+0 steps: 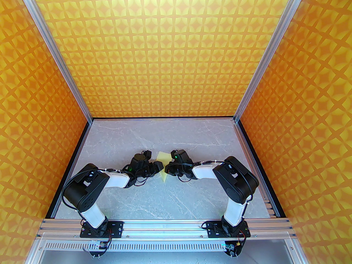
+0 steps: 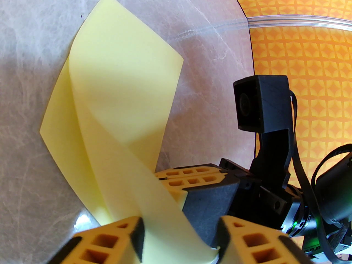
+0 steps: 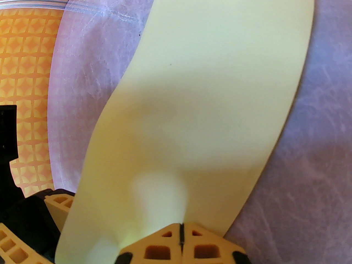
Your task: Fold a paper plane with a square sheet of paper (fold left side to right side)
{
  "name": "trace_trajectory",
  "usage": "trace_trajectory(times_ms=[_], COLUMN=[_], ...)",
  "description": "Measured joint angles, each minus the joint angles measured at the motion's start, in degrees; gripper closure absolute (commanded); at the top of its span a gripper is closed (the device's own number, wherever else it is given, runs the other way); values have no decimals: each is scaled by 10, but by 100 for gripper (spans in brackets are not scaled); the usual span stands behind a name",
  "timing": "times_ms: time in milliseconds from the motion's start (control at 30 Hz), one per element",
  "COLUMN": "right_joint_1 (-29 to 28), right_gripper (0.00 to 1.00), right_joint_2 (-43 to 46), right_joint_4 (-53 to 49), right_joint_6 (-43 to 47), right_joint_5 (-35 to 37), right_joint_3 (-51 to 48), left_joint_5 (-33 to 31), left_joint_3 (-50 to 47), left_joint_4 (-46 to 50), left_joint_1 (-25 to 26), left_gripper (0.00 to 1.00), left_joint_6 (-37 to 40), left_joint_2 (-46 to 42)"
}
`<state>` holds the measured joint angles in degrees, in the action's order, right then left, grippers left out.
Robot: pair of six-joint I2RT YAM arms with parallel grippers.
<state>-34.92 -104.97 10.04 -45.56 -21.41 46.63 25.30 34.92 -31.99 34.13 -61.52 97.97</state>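
Yellow square sheet of paper (image 1: 162,157) runs toward twelve o'clock from our right end effector (image 3: 181,230), pinching its raised flap; our left end effector (image 2: 180,230) straddles it, spread.

Bright, even light fills the top view, and the arms cast faint, soft shadows on the table (image 1: 165,202). Both wrist views bow hard at their edges. A broad soft shadow crosses the square sheet of paper (image 3: 209,65). The left gripper (image 2: 181,230) at 6 o'clock is blurred, with table glare at 7 o'clock.
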Motion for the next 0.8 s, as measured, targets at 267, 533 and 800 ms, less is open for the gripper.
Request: trace_trajectory(times_ms=[267,533,800], right_joint_1=[0,0,0], right_gripper=[100,100,100], right_joint_2=[0,0,0], right_joint_4=[-1,-1,-2], right_joint_6=[0,0,0], right_joint_5=[0,0,0], right_joint_3=[0,0,0], left_joint_5=[0,0,0], left_joint_3=[0,-1,-1], left_joint_4=[13,13,12], left_joint_1=[0,0,0], left_gripper=[50,61,74], left_joint_6=[2,0,-3], left_joint_2=[-34,-43,-41])
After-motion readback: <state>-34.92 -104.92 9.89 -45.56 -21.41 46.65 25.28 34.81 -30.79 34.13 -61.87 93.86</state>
